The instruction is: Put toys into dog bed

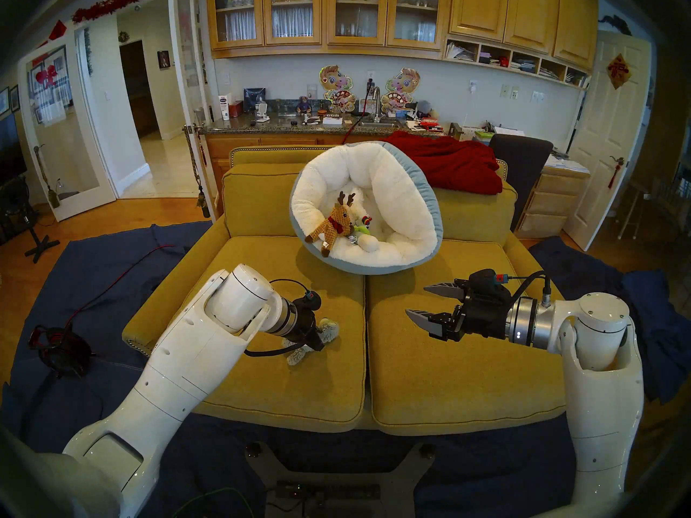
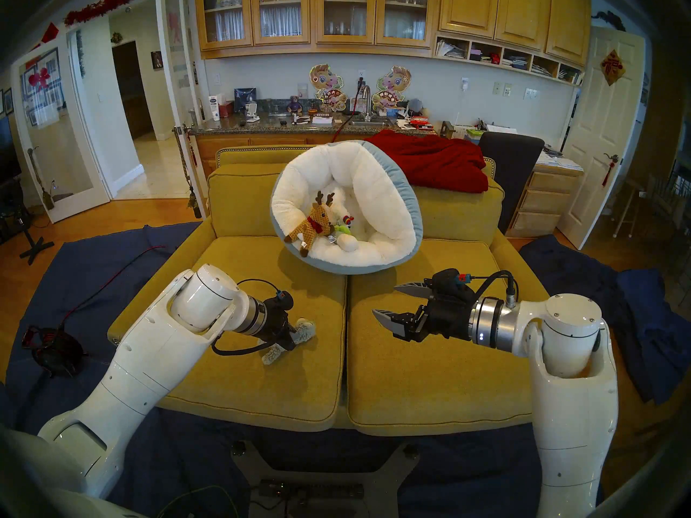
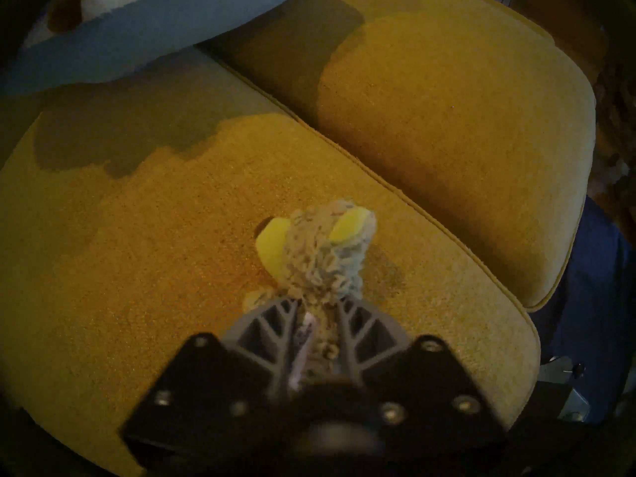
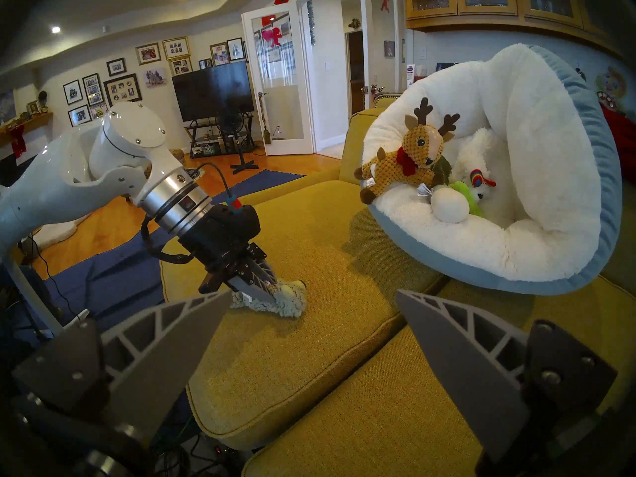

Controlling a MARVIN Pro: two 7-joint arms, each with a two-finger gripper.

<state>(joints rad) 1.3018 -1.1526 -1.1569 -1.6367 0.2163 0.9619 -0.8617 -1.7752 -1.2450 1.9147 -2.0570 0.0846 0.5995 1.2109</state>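
Closing on the grey toy [image 1: 313, 338], last one on the seat cushion [image 1: 261, 386], left gripper [image 1: 318, 342] pinches its middle; head view: reindeer [image 1: 331, 224] and others lie in the bed [image 1: 411, 214]; right gripper [image 1: 424, 300] open, empty. Left wrist: toy's [image 3: 323, 259] long axis runs away from jaws, head outward. Right wrist: toy [image 4: 275, 299] lies flat, head toward bed [image 4: 564, 128].

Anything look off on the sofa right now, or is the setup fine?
The dog bed isn't lying flat: it is tipped up against the sofa back, its opening facing the robot. The reindeer lies at its low rim, one leg hanging over the edge. It could slide out. Nothing else stands out.
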